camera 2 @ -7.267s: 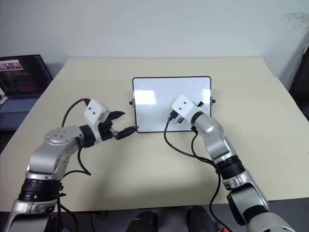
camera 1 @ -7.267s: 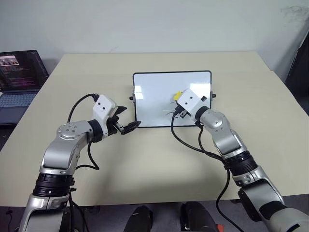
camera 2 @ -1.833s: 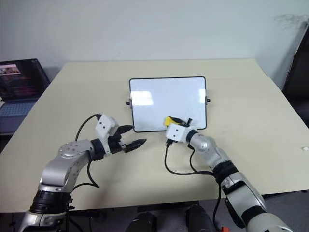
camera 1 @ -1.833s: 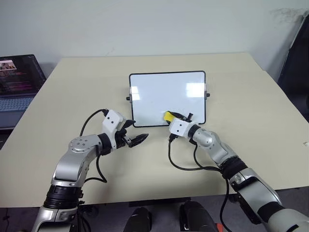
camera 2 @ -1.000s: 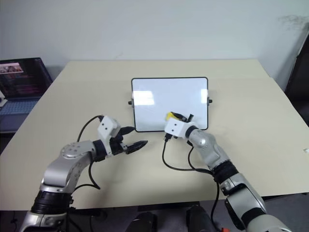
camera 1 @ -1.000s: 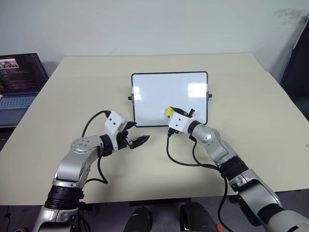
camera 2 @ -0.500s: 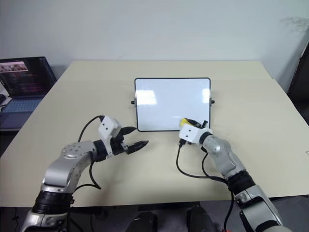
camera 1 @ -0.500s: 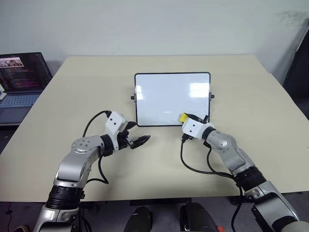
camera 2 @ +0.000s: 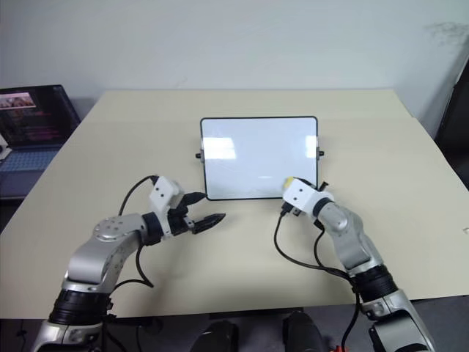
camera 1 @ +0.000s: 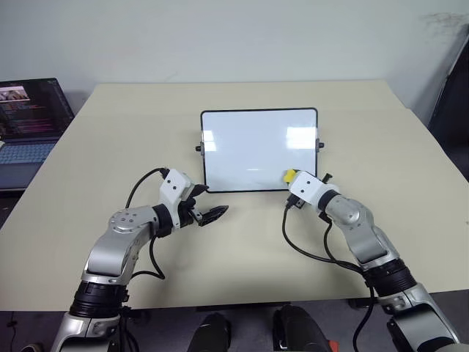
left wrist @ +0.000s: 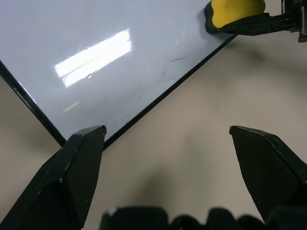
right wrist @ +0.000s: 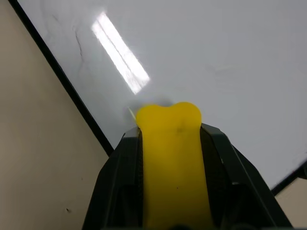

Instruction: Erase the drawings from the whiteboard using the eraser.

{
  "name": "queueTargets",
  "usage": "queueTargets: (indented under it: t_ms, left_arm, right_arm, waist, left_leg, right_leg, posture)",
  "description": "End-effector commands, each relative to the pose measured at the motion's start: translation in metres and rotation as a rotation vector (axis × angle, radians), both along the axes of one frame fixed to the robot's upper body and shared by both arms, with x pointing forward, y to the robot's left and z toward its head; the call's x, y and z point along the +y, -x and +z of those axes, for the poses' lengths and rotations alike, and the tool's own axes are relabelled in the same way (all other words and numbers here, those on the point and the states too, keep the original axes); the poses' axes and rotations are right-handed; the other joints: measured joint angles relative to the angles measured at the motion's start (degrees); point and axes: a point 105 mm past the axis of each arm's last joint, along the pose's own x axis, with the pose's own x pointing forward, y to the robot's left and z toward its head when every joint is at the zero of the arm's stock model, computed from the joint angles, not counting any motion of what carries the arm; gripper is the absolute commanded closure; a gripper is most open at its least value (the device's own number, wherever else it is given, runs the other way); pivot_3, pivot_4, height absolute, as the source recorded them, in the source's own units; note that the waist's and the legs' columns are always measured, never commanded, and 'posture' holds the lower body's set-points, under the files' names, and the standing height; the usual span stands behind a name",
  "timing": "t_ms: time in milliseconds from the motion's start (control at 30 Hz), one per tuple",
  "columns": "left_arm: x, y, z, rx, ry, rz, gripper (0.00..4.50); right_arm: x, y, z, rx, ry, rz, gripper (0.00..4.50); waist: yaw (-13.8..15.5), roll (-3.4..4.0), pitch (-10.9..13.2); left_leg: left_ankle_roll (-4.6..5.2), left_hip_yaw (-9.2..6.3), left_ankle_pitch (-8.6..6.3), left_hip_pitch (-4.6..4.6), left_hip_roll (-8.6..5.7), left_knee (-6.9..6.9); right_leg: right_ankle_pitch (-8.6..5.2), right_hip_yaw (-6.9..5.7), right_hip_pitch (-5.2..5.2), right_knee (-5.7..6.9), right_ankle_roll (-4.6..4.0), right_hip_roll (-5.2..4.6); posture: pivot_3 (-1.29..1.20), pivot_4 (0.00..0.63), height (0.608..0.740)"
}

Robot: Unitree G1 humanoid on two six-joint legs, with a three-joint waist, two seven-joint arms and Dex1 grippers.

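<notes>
A plain pale wall stands behind the beige counter (camera 1: 110,147), with a laptop (camera 1: 33,121) at the left edge of the frame. The whiteboard (camera 1: 256,147) lies at centre and looks almost clean; I judge only faint marks (left wrist: 173,58) remain near its lower edge. My right gripper (camera 1: 294,178) is clamped on the eraser (right wrist: 170,158) at the board's lower right corner. My left gripper (camera 1: 212,213) hangs apart, lower left of the board.

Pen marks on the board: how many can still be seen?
2, both faint. One thin mark lies near the board's front edge, close to the eraser. Another thin line sits just inside the frame. Fainter traces may escape the view.
</notes>
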Motion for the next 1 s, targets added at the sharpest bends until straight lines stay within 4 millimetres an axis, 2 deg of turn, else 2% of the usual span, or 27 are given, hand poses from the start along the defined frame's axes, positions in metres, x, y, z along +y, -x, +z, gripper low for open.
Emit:
queueTargets:
  t_ms: [33,167,333,500,767,1000]
  left_arm:
    - [-0.007,0.002,0.012,-0.049,0.013,-0.031,0.0]
    - [-0.006,0.003,0.012,-0.047,0.011,-0.03,0.0]
    - [-0.003,0.003,0.011,-0.046,0.007,-0.022,0.0]
    - [-0.004,0.003,0.012,-0.046,0.007,-0.021,0.0]
    - [-0.006,0.007,0.01,-0.029,0.005,-0.048,0.0]
    - [-0.009,0.007,0.01,-0.027,0.004,-0.063,0.0]
  right_arm:
    - [0.022,-0.005,0.012,-0.052,0.017,0.04,3.23]
    - [0.039,-0.011,0.011,-0.073,0.058,0.075,3.23]
    - [0.064,-0.019,0.025,-0.129,0.078,0.137,3.23]
    - [0.081,-0.015,0.024,-0.149,0.111,0.204,3.23]
    - [0.071,-0.01,0.008,-0.1,0.165,0.217,3.23]
    - [0.045,-0.015,0.002,-0.071,0.218,0.153,3.23]
  waist:
    - [-0.1,0.01,0.0]
    - [0.0,0.01,0.0]
    - [-0.1,0.01,0.0]
    - [0.0,0.01,0.0]
    - [0.1,0.01,0.0]
    - [0.1,0.01,0.0]
  left_leg:
    - [-0.01,0.0,-0.01,-0.01,0.0,-0.04]
    - [-0.02,0.01,-0.01,-0.01,-0.01,-0.08]
    - [-0.02,0.06,-0.01,0.0,-0.02,-0.08]
    - [-0.02,0.02,-0.01,-0.02,-0.02,-0.08]
    - [-0.02,-0.01,-0.02,-0.04,-0.01,-0.13]
    - [-0.03,-0.01,-0.02,-0.03,-0.02,-0.13]
  right_leg:
    - [0.03,0.0,-0.03,0.0,-0.07,0.0]
    - [0.1,-0.01,-0.06,-0.04,-0.18,0.0]
    - [0.1,0.0,-0.04,-0.11,-0.18,0.02]
    - [0.11,-0.03,-0.05,-0.11,-0.21,0.03]
    - [0.11,-0.03,-0.05,-0.15,-0.21,0.01]
    - [0.11,-0.04,-0.03,-0.17,-0.21,0.01]
  posture:
    - [0.0,0.15,0.74]
    - [0.0,0.15,0.74]
    - [0.0,0.15,0.74]
    - [0.0,0.15,0.74]
    - [0.0,0.15,0.74]
    - [0.0,0.15,0.74]
